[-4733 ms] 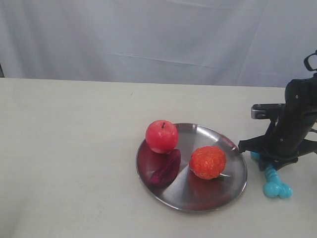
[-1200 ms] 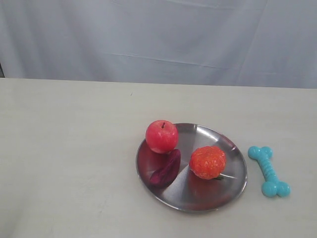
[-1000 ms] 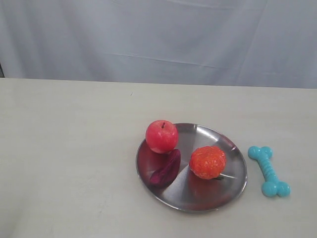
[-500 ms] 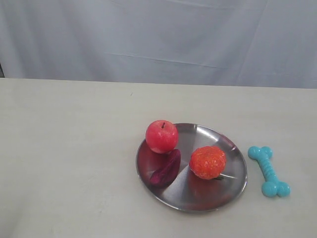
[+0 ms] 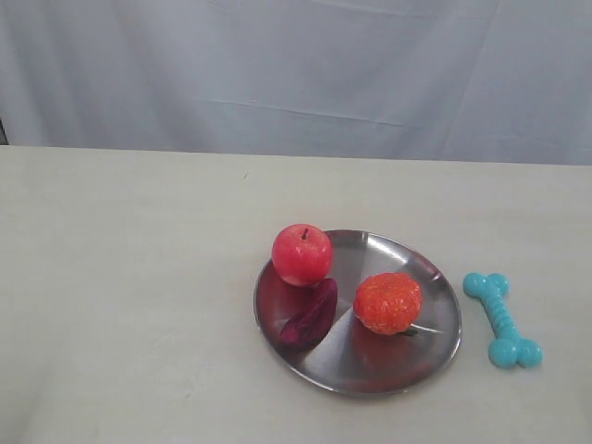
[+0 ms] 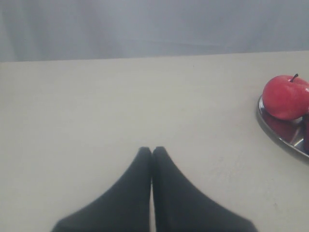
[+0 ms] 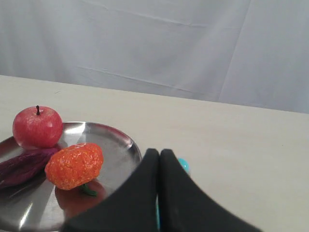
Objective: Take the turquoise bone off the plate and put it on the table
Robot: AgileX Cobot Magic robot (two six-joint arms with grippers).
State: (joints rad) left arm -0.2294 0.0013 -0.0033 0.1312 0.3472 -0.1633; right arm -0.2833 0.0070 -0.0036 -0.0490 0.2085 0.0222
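Exterior view alone: turquoise bone (image 5: 503, 319) flat on the surface (image 5: 139, 296), just beside the plate (image 5: 416, 356), not touching it. Wrist views alone: left end effector (image 6: 152, 151) clenched over bare surface; right end effector (image 7: 159, 152) clenched, empty, with a sliver of bone past its tips. Against the earliest frame: right end effector gone from over the bone, bone unmoved.

L tool (image 6: 152, 150), R tool (image 7: 159, 152): matte blk, tapered.
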